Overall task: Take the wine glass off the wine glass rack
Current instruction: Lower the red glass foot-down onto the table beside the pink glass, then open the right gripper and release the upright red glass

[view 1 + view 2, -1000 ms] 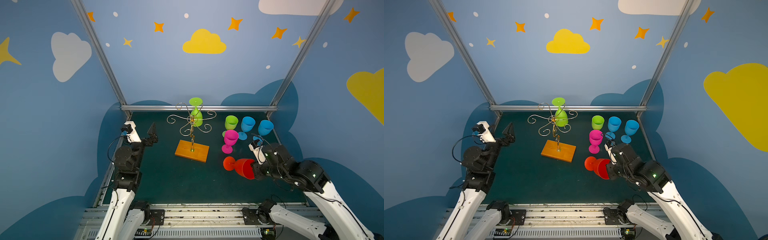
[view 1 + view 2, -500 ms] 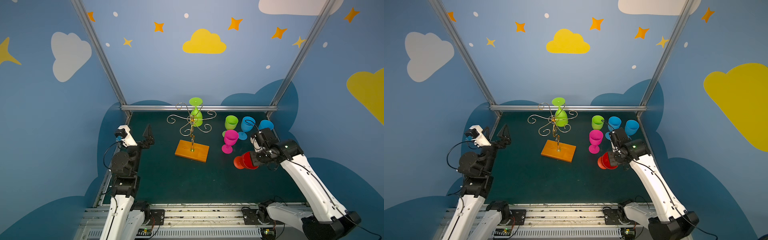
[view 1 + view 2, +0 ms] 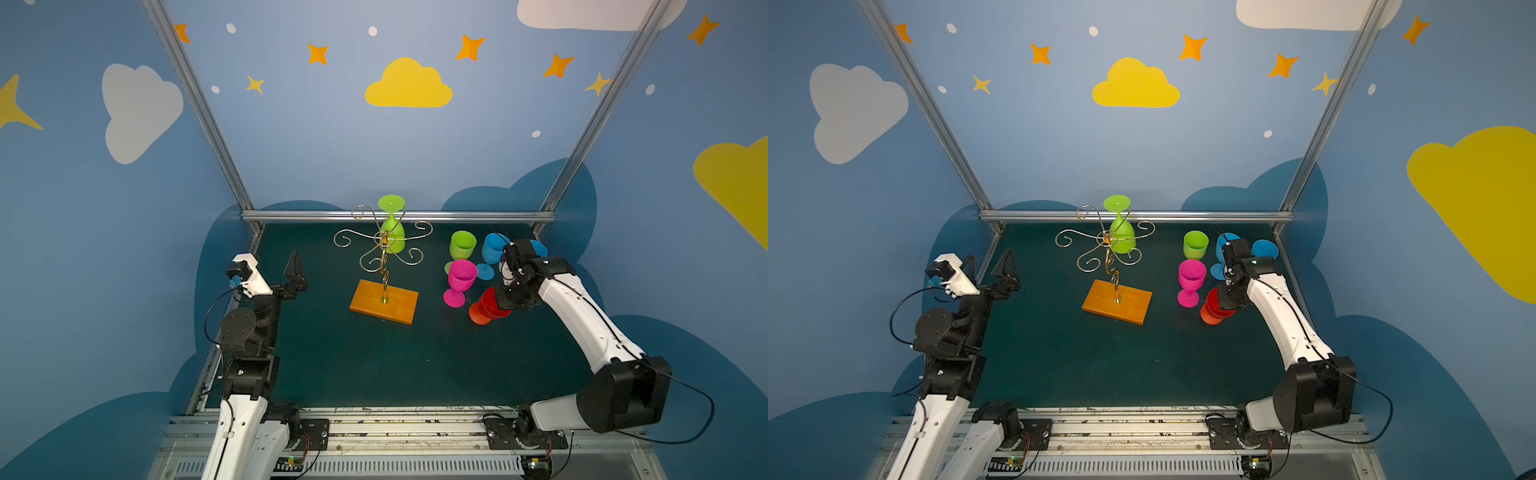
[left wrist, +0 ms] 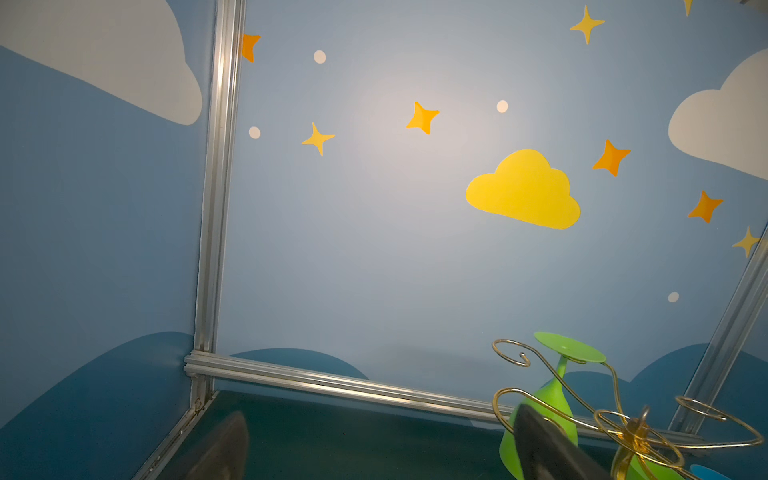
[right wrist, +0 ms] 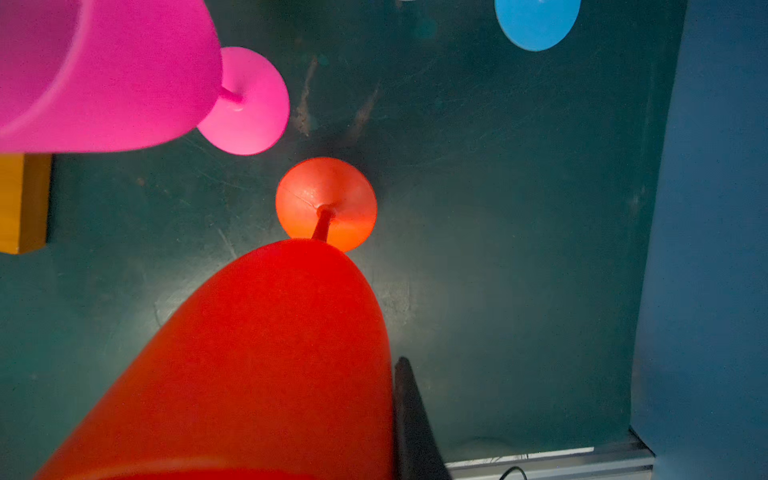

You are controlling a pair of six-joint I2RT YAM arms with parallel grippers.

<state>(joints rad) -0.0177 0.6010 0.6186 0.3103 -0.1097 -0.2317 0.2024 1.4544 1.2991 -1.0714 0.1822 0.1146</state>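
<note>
From where I stand, one glass hangs on the rack point(image 3: 374, 301): the hanging green glass point(image 3: 392, 241), caught on a back arm, foot up and bowl down, its long axis upright. The other five curled arms are bare.

The left hand point(image 3: 988, 268) is spread wide with nothing in it, near the left edge of the bench point(image 3: 374, 365), fingers pointing up and toward the back wall. The green glass lies ahead of it and off to its right. It looks the nearer of the two hands, and it is the free one, so I'd expect the reach to come from that side.

The right hand point(image 3: 505, 303) is closed tight on the rim of the red glass point(image 3: 484, 309), which leans with its foot low by the bench, close to the pink glass point(image 3: 461, 276).

Counting: six glasses in all, two green, two blue, one pink and one red. One hangs, one is in a hand, and four stand on the bench: the pink one, the standing green glass point(image 3: 462, 245) and the blue glasses point(image 3: 492, 249).
</note>
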